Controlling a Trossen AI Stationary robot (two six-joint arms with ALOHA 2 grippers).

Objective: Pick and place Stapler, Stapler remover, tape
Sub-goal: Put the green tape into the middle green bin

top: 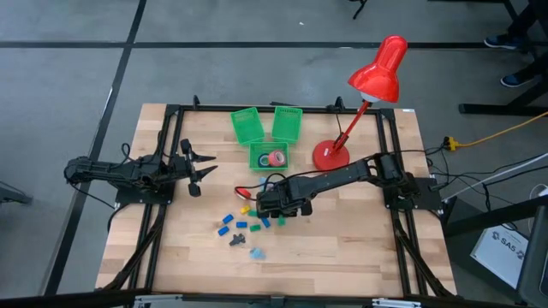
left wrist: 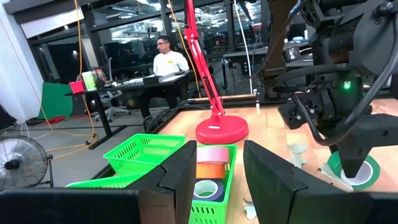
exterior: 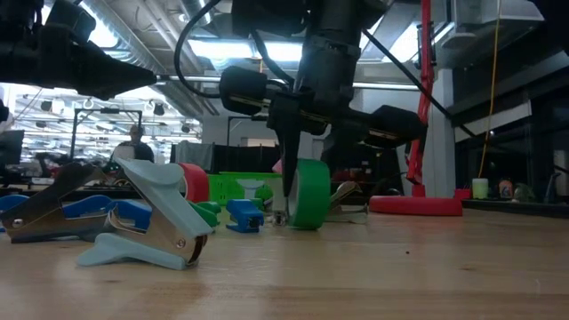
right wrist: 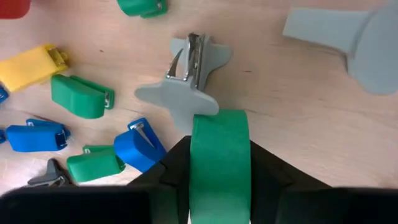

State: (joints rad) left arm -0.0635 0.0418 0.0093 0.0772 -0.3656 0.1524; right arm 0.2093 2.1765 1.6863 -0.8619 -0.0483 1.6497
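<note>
My right gripper [top: 272, 205] stands mid-table, pointing down, shut on a green tape roll [right wrist: 219, 155] among scattered small blue, green and yellow staplers [right wrist: 78, 96] and pale grey-teal staple removers [right wrist: 186, 93]. One remover [exterior: 147, 218] lies on its side close to the low camera. Pink, orange and blue tape rolls [left wrist: 211, 163] lie in the nearest green basket [top: 270, 156]. My left gripper [top: 199, 168] waits open above the table's left part, touching nothing. My right gripper pinches the green tape roll between its two fingers, one finger [right wrist: 264, 171] on each flat side, the outer band [right wrist: 219, 134] showing between them. The fingers come from above, pointing down. The roll stands on edge [exterior: 309, 194], its lower rim at the table top; whether it touches, I cannot tell.
Three green baskets [top: 247, 126] sit at the far middle of the table. A red desk lamp [top: 330, 156] stands at the far right, its head over the far edge. A person sits at a desk in the room beyond. Bare wood shows on the near right.
</note>
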